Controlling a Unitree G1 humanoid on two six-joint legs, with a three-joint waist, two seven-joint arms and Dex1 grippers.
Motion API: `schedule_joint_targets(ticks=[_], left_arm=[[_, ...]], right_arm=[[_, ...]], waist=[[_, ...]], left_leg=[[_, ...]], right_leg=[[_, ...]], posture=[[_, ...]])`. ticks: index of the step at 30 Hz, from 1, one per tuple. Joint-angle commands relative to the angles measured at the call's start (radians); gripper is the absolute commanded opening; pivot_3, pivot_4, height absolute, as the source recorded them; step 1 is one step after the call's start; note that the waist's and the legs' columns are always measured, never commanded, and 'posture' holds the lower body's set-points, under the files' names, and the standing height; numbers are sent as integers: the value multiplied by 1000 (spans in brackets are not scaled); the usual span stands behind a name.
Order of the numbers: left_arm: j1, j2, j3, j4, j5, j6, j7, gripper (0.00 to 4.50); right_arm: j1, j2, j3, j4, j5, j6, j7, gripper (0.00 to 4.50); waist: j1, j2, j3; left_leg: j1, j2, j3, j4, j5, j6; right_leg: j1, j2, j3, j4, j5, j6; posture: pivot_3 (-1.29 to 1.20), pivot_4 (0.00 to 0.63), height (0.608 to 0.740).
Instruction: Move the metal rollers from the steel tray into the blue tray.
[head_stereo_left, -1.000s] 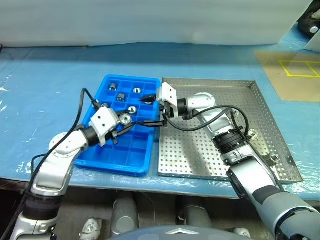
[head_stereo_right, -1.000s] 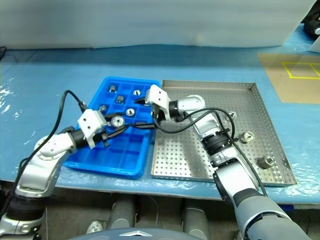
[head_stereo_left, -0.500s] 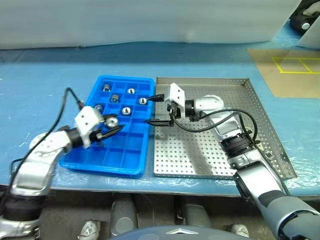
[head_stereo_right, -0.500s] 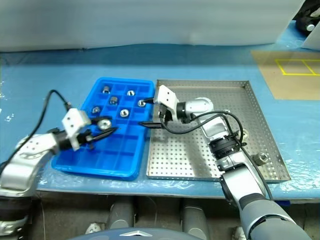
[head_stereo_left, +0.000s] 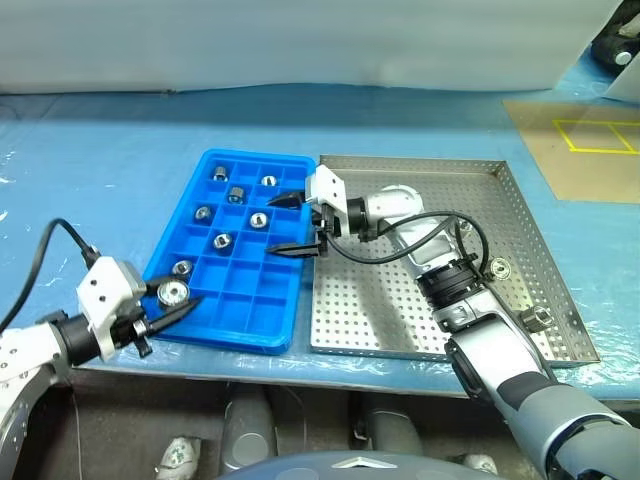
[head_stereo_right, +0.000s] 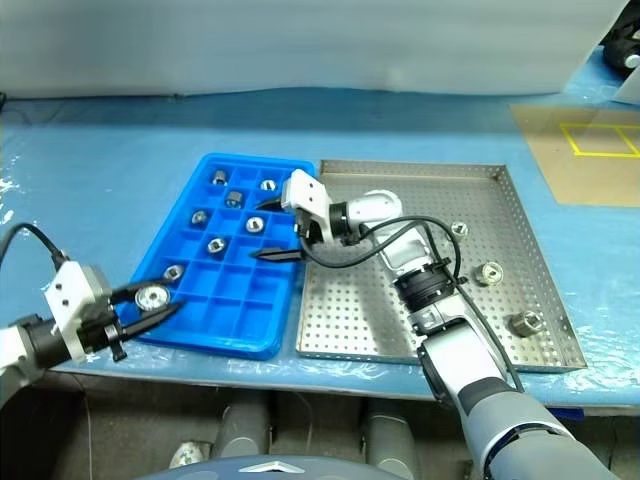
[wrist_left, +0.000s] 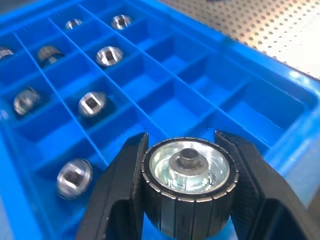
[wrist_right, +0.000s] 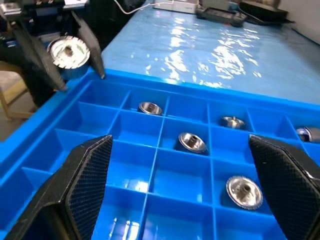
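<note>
Left claw (head_stereo_left: 172, 300) pinching one roller (head_stereo_left: 172, 292) at the blue tray's (head_stereo_left: 232, 331) near-left corner; right claw (head_stereo_left: 292, 224) spread wide over the tray's right edge, steel tray (head_stereo_left: 520, 240) alongside.

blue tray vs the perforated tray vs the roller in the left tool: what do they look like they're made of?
Blue tray: likely moulded plastic, glossy, uniform colour, thin grid walls. Steel tray: sheet metal, dull silver, punched holes, folded rim. Roller clamped in the left tool: probably steel, bright polished face, dark ribbed side.
</note>
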Motion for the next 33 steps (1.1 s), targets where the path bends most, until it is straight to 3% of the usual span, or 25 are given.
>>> schedule_joint_targets(ticks=[1,5,13,22,30,33], left_arm=[[33,-21,12,-33,16,-15,29,1740],[45,-35,-23,-7,46,-9,57,1740],[-96,-47,-130,57,82,-19,105,1740],[-137,-9,-173,135,103,-39,48,1740],[-200,-1,-190,185,145,-68,61,4382],[-218,-5,-198,198,154,-77,64,4382]], right_arm=[[-37,15,-3,15,2,-37,19,4500],[-42,14,-6,35,-3,-52,27,4500],[-29,-8,-15,22,-8,-51,14,4500],[-11,-34,-21,-3,-4,-38,-10,4500],[-5,-44,-25,-35,13,-10,-4,4500],[-5,-46,-23,-46,20,0,8,4500]], waist=[[9,0,0],[14,0,0],[18,0,0],[9,0,0],[9,0,0],[8,0,0]], left_leg=[[0,0,0,-1,0,0],[0,0,0,-1,0,0],[0,0,0,0,1,-1],[0,0,0,0,1,-1],[1,0,0,1,1,-1],[2,0,0,2,1,-1]], right_leg=[[0,0,0,0,0,0],[-1,0,0,0,0,-1],[0,0,0,2,0,-1],[-1,1,0,2,0,-1],[0,1,0,4,0,-1],[0,1,0,4,0,-1]], posture=[[304,150,740],[299,150,740],[259,150,740],[216,150,740],[204,150,740],[197,150,740]])
